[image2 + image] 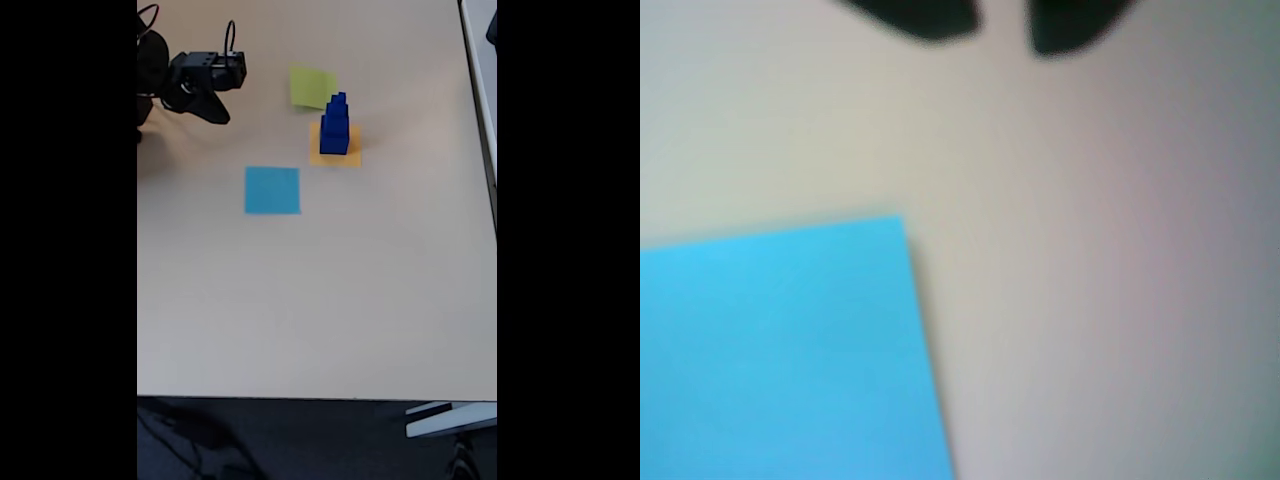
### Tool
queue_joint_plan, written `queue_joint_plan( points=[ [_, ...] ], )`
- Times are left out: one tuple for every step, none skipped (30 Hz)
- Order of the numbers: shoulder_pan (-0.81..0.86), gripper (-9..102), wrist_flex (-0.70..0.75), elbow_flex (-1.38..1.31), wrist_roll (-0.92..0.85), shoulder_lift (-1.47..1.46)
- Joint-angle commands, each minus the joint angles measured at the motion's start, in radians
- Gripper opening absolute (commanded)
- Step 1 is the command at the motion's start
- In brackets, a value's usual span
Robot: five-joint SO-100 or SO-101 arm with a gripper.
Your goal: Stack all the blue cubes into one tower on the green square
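A: Here's the table (300,300) in the fixed view, and the cubes (334,128) are already one tower, large at the bottom, small on top. Trouble is, that tower stands on the orange square (335,152), not the green square (313,87).

B: Right, and the green square lies bare just behind it, the tower's top overlapping its corner only because of the camera angle, I'd say. So, judging from this, the whole job remains: the stack has to be rebuilt one square over.

A: And the gripper (218,108)?

B: Moving at the far left of the fixed view, well apart from the tower, carrying nothing. In the wrist view the two dark fingertips (930,20) poke in from the top edge with a gap of bare table between them, so the jaws stand spread.

A: That wrist view is blurry. What's the big patch of colour?

B: That's the blue square (780,350), the flat paper one, lower left. It tells us the camera is looking down at the stretch of table between arm and tower.

A: Your call on the next move?

B: The graded order matters. I'd expect the top cubes to come off first, so the large one can go down on green as the base. Lifting the small one risks nudging the medium cube beneath.
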Motion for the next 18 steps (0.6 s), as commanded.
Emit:
queue_joint_plan(
  points=[
    [0.009,0,0.009,-0.193,-0.003,-0.117],
    [0.009,1,0.009,-0.238,-0.003,-0.161],
    [0.009,1,0.009,-0.287,-0.006,-0.210],
    [0.009,1,0.009,-0.334,-0.008,-0.258],
    [0.006,1,0.011,-0.382,-0.002,-0.305],
    [0.000,2,0.012,-0.431,0.008,-0.351],
    [-0.011,2,0.012,-0.479,0.020,-0.400],
    [-0.018,3,0.012,-0.522,0.034,-0.449],
    [-0.026,3,0.012,-0.560,0.043,-0.494],
    [-0.031,3,0.012,-0.592,0.051,-0.529],
    [-0.034,2,0.012,-0.617,0.061,-0.557],
    [-0.035,2,0.014,-0.634,0.067,-0.575],
    [-0.037,2,0.014,-0.649,0.074,-0.589],
    [-0.037,2,0.014,-0.667,0.075,-0.604],
    [-0.040,2,0.014,-0.686,0.081,-0.621],
    [-0.040,3,0.014,-0.706,0.087,-0.641],
    [-0.040,2,0.018,-0.732,0.092,-0.667],
    [-0.040,2,0.023,-0.761,0.097,-0.696]
  ],
)
